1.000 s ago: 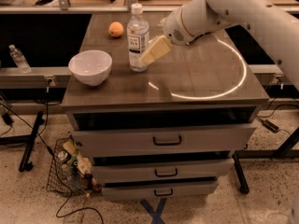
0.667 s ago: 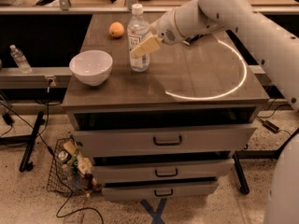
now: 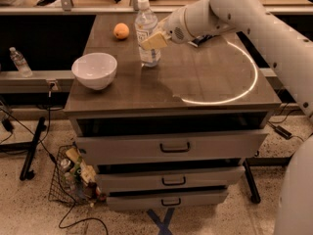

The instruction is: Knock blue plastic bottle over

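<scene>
The blue plastic bottle (image 3: 145, 31) stands slightly tilted at the back of the dark tabletop, clear with a white cap and a white-and-blue label. My gripper (image 3: 152, 41) reaches in from the right on the white arm. Its beige tip lies against the front right of the bottle at label height and hides part of the label.
A white bowl (image 3: 94, 70) sits at the front left of the tabletop (image 3: 215, 77) and an orange (image 3: 121, 31) at the back left. A small clear bottle (image 3: 20, 61) stands on a ledge further left. Drawers sit below, and a wire basket (image 3: 73, 180) of litter on the floor.
My gripper has moved left across the table and now touches the bottle. The bottle now tilts slightly.
</scene>
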Robot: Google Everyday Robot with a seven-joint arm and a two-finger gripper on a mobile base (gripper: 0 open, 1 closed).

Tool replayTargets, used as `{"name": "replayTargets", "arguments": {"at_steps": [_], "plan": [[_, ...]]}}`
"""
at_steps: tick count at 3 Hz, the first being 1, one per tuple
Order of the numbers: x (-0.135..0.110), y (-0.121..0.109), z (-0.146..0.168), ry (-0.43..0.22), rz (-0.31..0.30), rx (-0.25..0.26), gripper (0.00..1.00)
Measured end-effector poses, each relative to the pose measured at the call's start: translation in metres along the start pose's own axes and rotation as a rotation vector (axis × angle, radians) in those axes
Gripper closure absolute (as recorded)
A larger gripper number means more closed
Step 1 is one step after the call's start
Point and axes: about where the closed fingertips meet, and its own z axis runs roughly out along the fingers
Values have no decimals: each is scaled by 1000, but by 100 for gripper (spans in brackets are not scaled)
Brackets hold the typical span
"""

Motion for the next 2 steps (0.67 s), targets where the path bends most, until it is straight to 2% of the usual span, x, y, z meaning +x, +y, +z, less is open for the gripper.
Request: {"name": "replayTargets", "arguments": {"at_steps": [1, 2], "plan": [[-12, -12, -21, 84, -64, 77, 95], [-6, -35, -58, 374, -218, 190, 100]]}}
